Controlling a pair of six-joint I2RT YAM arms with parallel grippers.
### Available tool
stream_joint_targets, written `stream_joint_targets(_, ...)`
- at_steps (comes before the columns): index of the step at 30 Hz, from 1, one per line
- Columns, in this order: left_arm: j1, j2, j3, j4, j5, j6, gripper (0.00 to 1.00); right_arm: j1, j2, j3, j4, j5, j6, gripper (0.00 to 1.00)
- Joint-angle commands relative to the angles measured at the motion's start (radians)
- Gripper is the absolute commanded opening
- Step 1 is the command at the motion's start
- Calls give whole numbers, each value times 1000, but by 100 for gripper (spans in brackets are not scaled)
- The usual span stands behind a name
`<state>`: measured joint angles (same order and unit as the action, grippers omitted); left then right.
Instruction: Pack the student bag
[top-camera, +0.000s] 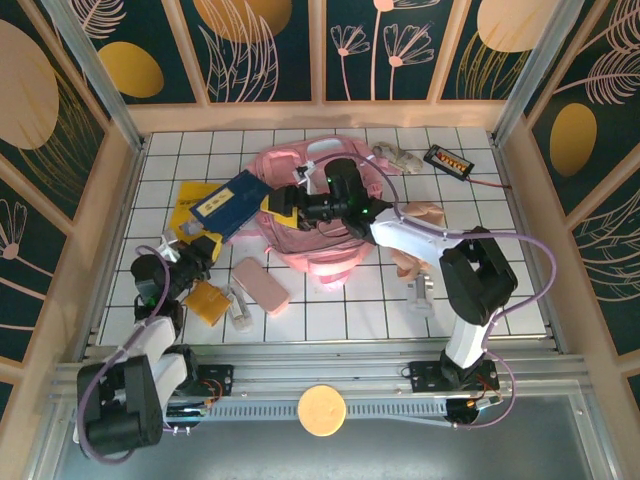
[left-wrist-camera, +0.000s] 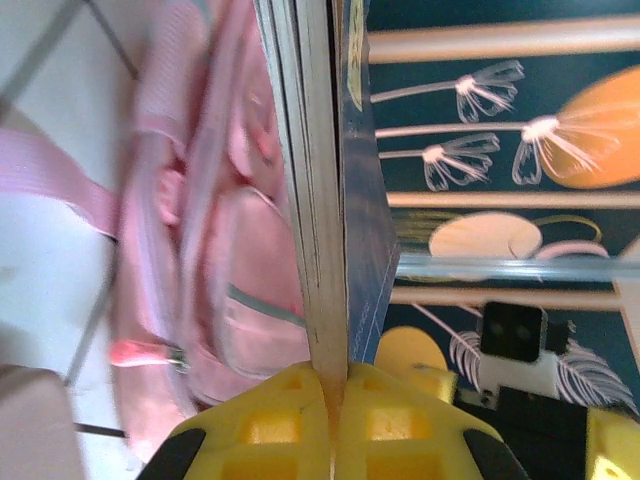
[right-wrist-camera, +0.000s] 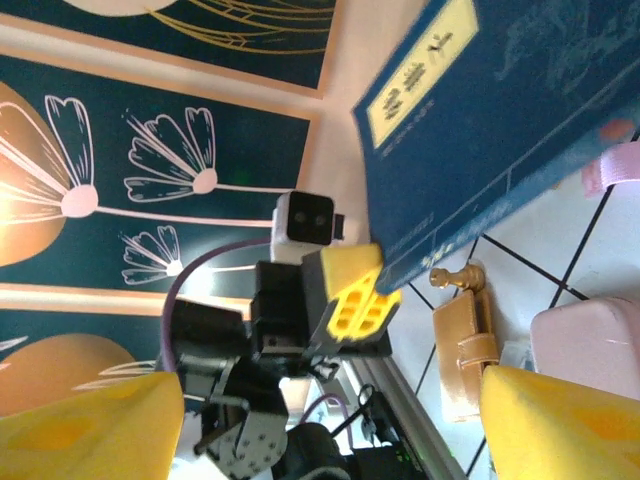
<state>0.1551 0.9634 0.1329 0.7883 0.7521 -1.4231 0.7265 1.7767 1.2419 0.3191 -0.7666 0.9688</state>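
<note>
Tabletop (top-camera: 500, 290): white tiled surface, walled on three sides by dark floral panels. Student bag (top-camera: 300, 250): large soft pink backpack, lying flat at the middle of the tabletop; seen in the left wrist view (left-wrist-camera: 230, 300) as pink pockets and a strap. Blue book (top-camera: 228, 203): dark blue cover with a yellow label, held in the air just left of the bag, its far corner reaching over the bag's left edge; edge-on in the left wrist view (left-wrist-camera: 360, 200). Yellow flat item (top-camera: 186, 203): left of the bag, partly under the blue book. Left end effector (top-camera: 193, 243): left of the bag, clamped tight on the book's near edge, yellow pads pressed to both covers (left-wrist-camera: 330, 385). Right end effector (top-camera: 283, 205): above the bag's left part, jaws wide, gripping nothing, facing the book. Pink pencil case (top-camera: 262, 286): just beside the bag's near-left corner. Beige pouch (top-camera: 428, 212): just right of the bag. Tan wallet (top-camera: 207, 301): near-left of the bag, beside the pencil case. Black device (top-camera: 448, 160): far right of the bag.
</note>
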Motion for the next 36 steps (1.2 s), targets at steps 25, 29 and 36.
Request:
stream_joint_targets(25,-403,24,462,-670,-304,441,71,-167,-335,-216,-152,606,-133,0)
stream_joint_targets(29,-502,259,759,-983,-458,857,87,-310,-551,-233,-539,742,-289,0)
stream_joint_targets(36,-737,698,1172,-1189,-715,1345,99,-558,-847,-342,-805,713,-345,0)
